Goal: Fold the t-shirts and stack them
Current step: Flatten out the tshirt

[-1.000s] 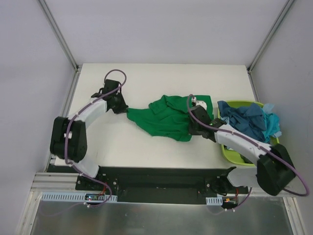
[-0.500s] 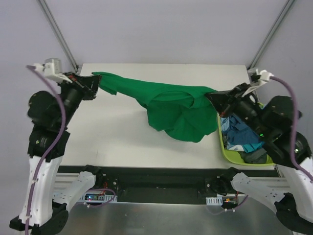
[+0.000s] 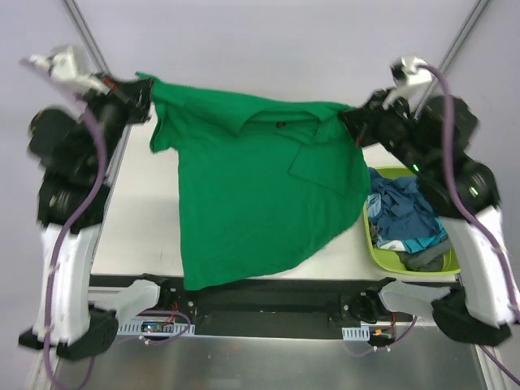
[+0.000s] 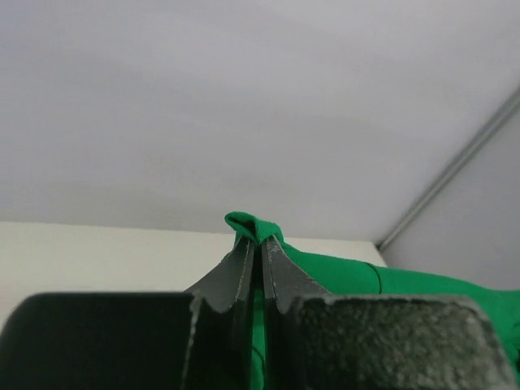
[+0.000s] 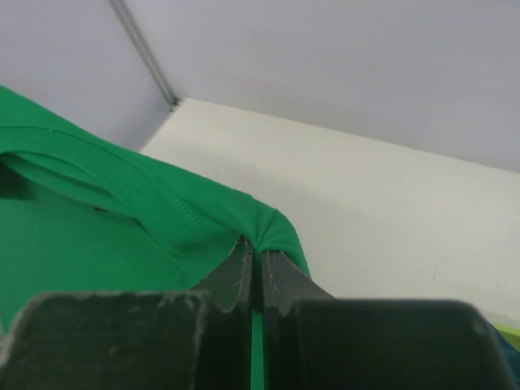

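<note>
The bright green t-shirt (image 3: pixel 252 187) hangs spread in the air between my two raised arms, its lower edge near the table's front. My left gripper (image 3: pixel 146 93) is shut on its upper left corner; the left wrist view shows green cloth (image 4: pixel 253 227) pinched between the tips (image 4: pixel 260 248). My right gripper (image 3: pixel 351 122) is shut on the upper right corner; in the right wrist view the cloth (image 5: pixel 162 203) bunches at the tips (image 5: pixel 258 252). Dark teal-blue and light turquoise shirts (image 3: pixel 402 215) lie crumpled in the basket.
The lime-green plastic basket (image 3: pixel 374 248) stands at the table's right edge, under my right arm. The white table (image 3: pixel 150 219) shows to the left of the hanging shirt. Metal frame posts (image 3: pixel 459 41) rise at the back corners.
Both arms have risen and moved apart. The green shirt went from a heap on the table to stretched between them and now hangs fully open.
</note>
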Controlling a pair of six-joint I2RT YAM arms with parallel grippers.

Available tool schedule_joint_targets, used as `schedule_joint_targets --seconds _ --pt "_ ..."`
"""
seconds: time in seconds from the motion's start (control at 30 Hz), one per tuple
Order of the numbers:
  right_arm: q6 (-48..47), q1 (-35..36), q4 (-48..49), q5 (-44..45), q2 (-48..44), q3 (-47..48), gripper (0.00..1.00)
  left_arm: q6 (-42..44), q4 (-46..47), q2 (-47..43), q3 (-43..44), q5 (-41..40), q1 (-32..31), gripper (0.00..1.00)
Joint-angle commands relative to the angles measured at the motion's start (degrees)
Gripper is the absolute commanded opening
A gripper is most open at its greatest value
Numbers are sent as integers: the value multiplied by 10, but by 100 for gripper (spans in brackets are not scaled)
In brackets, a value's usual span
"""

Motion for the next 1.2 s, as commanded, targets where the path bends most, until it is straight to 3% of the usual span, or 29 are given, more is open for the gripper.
schedule_joint_targets --seconds 0.0,0.17,0.23,0.3,0.37,0.53,0.6,0.7,0.77,0.87,0.9,0.93,0.97,1.0,1.03,1.07,1.1,1.17 --pt "1 -102 14 -22 143 73 0 39 -10 194 90 -67 34 0" --pt "-16 -145 3 -100 300 310 0 40 -113 437 429 -26 78 0" --pt "-14 -145 -9 -147 340 391 0 31 -119 472 490 13 82 0" --pt "-1 -146 -4 -162 327 397 0 28 -116 464 494 24 82 0" --pt "13 -145 12 -162 279 299 0 27 -113 432 452 15 82 0" --pt "46 -124 -6 -151 123 7 0 41 -100 335 234 -46 92 0" --pt "91 -79 -20 -114 64 -128 1 51 -99 306 119 -67 97 0" --pt "166 16 33 -95 -2 -317 3 62 -100 289 -12 -79 102 0" --pt "246 70 101 -107 -7 -422 3 44 -100 283 -94 -141 106 0" --pt "305 148 192 -109 41 -512 12 16 -106 295 -161 -224 127 2" --pt "309 166 211 -111 70 -515 17 4 -111 300 -176 -248 139 14" --pt "302 186 230 -125 94 -509 22 -6 -118 308 -183 -260 152 15" --pt "288 200 238 -145 120 -491 35 -18 -137 314 -182 -258 165 23" --pt "273 210 228 -156 139 -470 51 -32 -156 320 -173 -252 181 38" --pt "249 218 210 -154 152 -442 68 -48 -175 322 -164 -244 189 60" --pt "234 223 186 -135 156 -423 92 -57 -186 319 -157 -236 194 87" --pt "224 224 167 -104 156 -407 96 -62 -188 310 -155 -222 194 99" --pt "196 215 142 -37 143 -394 96 -79 -187 286 -163 -168 192 99"
